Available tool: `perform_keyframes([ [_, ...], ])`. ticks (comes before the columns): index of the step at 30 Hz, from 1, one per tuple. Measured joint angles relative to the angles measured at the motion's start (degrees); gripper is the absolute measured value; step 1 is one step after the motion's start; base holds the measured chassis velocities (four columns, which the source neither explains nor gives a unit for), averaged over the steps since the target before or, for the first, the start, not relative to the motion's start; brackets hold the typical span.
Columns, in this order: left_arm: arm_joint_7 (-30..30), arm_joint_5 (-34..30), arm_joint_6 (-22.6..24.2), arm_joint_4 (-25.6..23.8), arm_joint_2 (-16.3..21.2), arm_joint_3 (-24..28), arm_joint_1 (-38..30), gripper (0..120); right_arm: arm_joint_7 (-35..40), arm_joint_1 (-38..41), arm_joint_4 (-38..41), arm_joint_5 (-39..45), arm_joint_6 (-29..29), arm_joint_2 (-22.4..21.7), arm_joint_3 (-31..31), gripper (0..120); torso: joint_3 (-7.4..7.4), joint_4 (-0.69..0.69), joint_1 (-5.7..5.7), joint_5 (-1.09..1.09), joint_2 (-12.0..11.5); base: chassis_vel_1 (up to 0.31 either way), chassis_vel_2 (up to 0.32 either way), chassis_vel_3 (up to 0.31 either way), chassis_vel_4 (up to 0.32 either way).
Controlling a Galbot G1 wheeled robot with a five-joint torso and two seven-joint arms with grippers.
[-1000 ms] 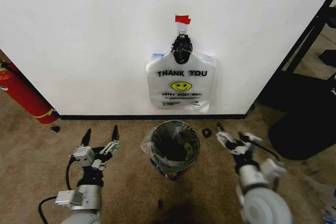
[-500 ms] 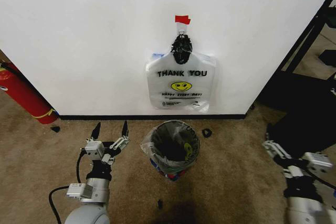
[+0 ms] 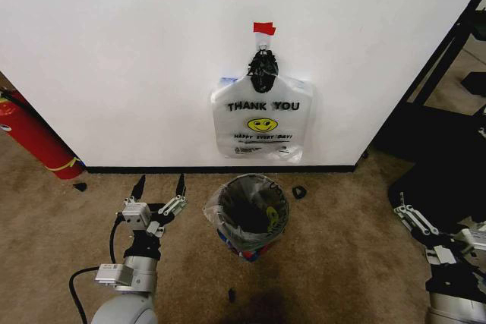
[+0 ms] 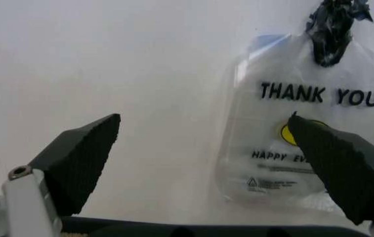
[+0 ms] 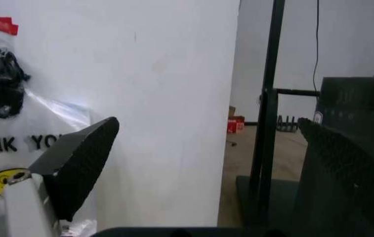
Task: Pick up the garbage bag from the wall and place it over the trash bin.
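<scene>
Two claws sit well above the carpet, both spread wide and holding nothing: the left claw (image 3: 160,189) left of the trash bin (image 3: 247,215), the right claw (image 3: 416,218) far off at the right edge. The garbage bag (image 3: 262,123) hangs flat on the wall (image 3: 129,51) under a black knot (image 3: 263,70) and red tape (image 3: 264,28), directly above the bin. A grab at that thin plastic could slip, tear it, or drag several bags from the bundle. How the knot is fixed is hard to make out, and the bin seems already lined.
</scene>
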Motion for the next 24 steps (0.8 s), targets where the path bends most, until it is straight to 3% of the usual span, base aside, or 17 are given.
perform_keyframes([
  [24, -0.9, 2.5, -0.8, -0.1, 0.6, 0.4, 0.0, 100, 0.8, 0.3, -0.1, -4.7, 1.3, 2.4, -4.0, 100, 0.00, -0.01, 0.00, 0.00, 0.0, 0.000, 0.000, 0.000, 0.000],
])
